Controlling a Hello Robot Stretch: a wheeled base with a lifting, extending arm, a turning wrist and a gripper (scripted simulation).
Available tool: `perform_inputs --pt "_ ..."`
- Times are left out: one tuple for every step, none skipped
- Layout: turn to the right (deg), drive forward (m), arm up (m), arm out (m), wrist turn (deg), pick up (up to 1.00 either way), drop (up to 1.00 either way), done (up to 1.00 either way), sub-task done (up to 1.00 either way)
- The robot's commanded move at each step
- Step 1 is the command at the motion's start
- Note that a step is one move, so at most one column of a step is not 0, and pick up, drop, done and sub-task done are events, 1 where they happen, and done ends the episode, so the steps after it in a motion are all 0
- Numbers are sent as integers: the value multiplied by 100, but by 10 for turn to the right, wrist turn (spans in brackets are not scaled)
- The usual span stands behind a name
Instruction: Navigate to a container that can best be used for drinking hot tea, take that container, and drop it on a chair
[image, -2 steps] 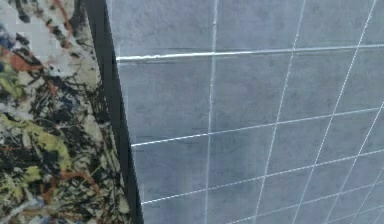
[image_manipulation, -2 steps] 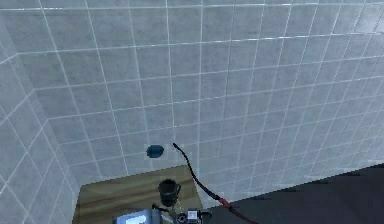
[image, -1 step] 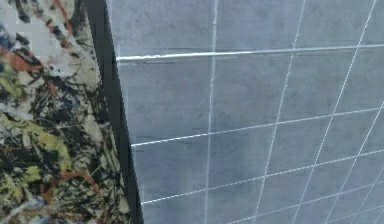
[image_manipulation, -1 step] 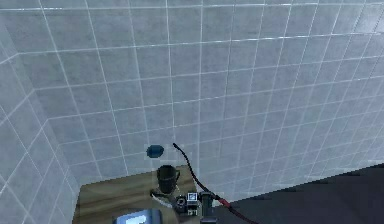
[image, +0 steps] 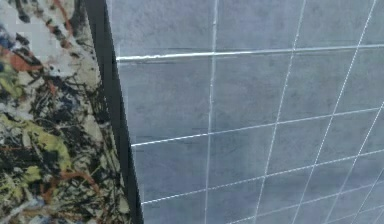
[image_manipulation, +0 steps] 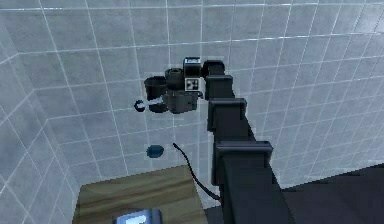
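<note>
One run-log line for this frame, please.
arm: out toward tiled wall | gripper: load unclear | small blue blob: between gripper and wooden table in picture | forward view: splatter painting beside tiled wall

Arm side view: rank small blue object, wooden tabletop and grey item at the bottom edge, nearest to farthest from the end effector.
Judged by place in the picture, from the end effector:
1. Small blue object, straight below it.
2. Wooden tabletop, lower still, at the view's bottom left.
3. Grey item, on the tabletop at the picture's bottom edge.
</note>
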Motion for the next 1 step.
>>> perform_inputs --pt "0 0 0 0 -450 0 0 0 0"
